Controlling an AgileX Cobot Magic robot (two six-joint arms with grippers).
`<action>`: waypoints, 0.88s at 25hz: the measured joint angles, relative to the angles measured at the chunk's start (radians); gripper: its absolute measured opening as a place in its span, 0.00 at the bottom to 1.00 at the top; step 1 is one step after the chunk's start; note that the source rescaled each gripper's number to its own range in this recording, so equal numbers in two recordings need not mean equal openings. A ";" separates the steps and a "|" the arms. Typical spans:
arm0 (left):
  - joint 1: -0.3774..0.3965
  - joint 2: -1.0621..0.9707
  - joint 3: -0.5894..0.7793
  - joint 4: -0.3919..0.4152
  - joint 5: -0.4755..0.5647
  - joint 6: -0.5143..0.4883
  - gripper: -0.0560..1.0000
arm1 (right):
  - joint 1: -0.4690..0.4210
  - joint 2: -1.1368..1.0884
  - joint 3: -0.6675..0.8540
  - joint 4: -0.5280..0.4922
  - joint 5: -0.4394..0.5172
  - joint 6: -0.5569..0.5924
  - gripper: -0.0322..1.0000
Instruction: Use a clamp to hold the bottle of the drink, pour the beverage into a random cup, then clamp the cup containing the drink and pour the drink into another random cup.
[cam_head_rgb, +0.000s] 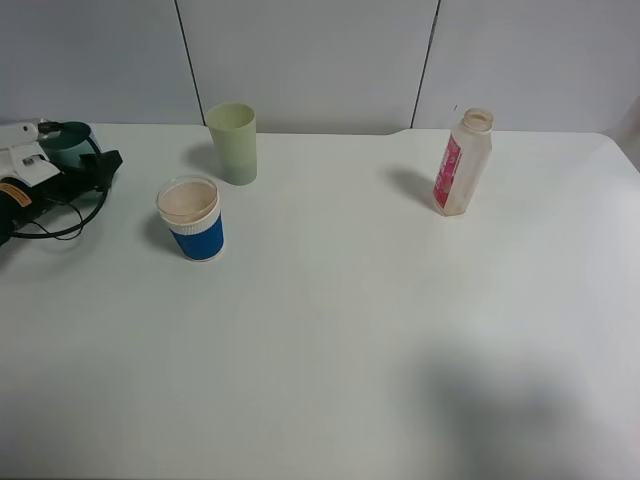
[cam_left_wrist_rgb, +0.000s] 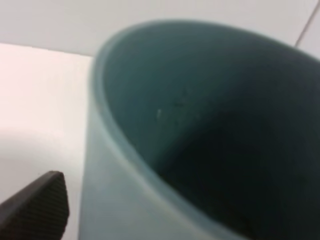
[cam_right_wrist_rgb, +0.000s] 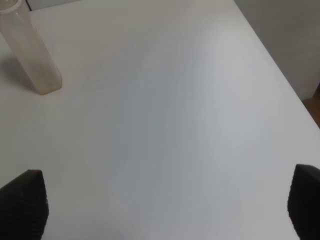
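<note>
**Teal tumbler at the left gripper, bottle standing apart on the right**

At the far left edge of the white table (cam_head_rgb: 330, 330), the black left gripper (cam_head_rgb: 70, 160) with its white plate and black cables is seen beside a plain teal plastic tumbler (cam_head_rgb: 68, 140), which stands at the back left of the table. In the left wrist view the tumbler (cam_left_wrist_rgb: 200, 130) fills the picture, its dark inside facing the camera; only one ribbed black finger (cam_left_wrist_rgb: 37, 207) is shown, set slightly off the cup's outer wall, so it cannot be told whether the cup is gripped or released.

A blue paper cup with a white rim (cam_head_rgb: 192, 217) is placed near the left gripper, and a pale yellow-green tumbler (cam_head_rgb: 233, 142) stands just behind it, apart from it.

The small translucent bottle with a pink-magenta label (cam_head_rgb: 462, 162) is set upright, capless, at the back right, well apart from the cups. No liquid can be made out in it.

In the right wrist view, the right gripper (cam_right_wrist_rgb: 170, 205) is held above bare table with its fingers spread wide and nothing between them; the bottle (cam_right_wrist_rgb: 30, 55) lies well ahead.
</note>
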 joint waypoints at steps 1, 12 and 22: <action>0.000 -0.005 0.000 0.000 0.000 -0.005 0.78 | 0.000 0.000 0.000 0.000 0.000 0.000 0.97; 0.000 -0.115 0.002 -0.005 0.001 -0.031 0.79 | 0.000 0.000 0.000 0.000 0.000 0.000 0.97; 0.000 -0.222 0.003 -0.004 0.001 -0.072 0.79 | 0.000 0.000 0.000 0.000 0.000 0.000 0.97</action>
